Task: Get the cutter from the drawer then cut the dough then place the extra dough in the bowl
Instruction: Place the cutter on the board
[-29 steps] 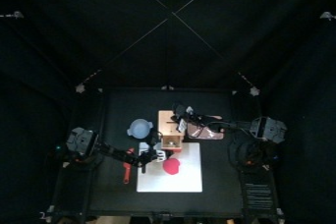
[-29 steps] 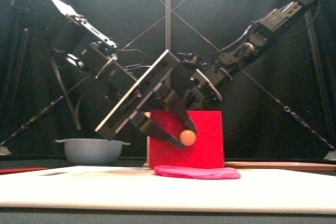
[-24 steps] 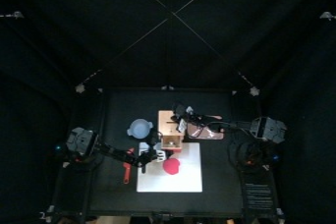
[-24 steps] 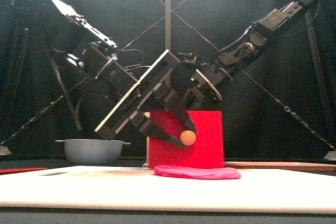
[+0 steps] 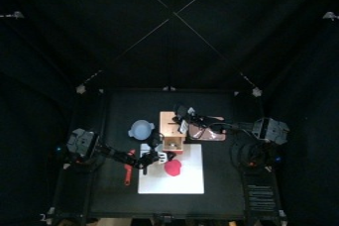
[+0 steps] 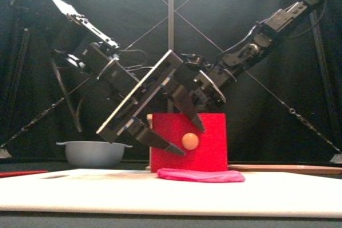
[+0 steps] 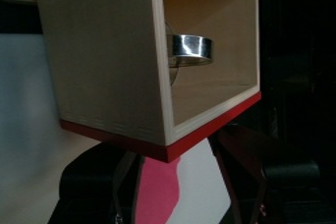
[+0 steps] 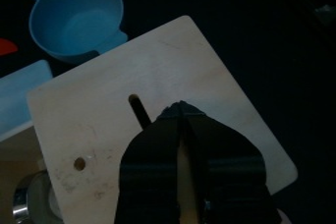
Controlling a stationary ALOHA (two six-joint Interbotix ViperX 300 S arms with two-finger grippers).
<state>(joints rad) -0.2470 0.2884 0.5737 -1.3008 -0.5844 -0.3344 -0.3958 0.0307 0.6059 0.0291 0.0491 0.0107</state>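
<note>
Left end effector (image 7: 174, 169): at the same height against the red drawer front (image 6: 207, 154) as half a second ago, with the round wooden knob (image 6: 191, 141) at the black fingertips; jaws spread, pinching nothing, just in front of the wooden box (image 8: 125, 85).
Box surface: pale, smooth wood with a flat top; drawer (image 7: 112, 66) standing open.
Cutter (image 7: 191, 47): shiny round metal band, lying inside the box's open drawer.
Right end effector (image 8: 182, 118): jaws pressed almost together, tips on the box's top just beside its slot.
Dough (image 6: 201, 175): flat pink disc with soft edges, just in front of the box on the white cutting board (image 6: 134, 194).
Bowl (image 6: 94, 152): blue-grey, rounded, with two small handles, left of the box.
</note>
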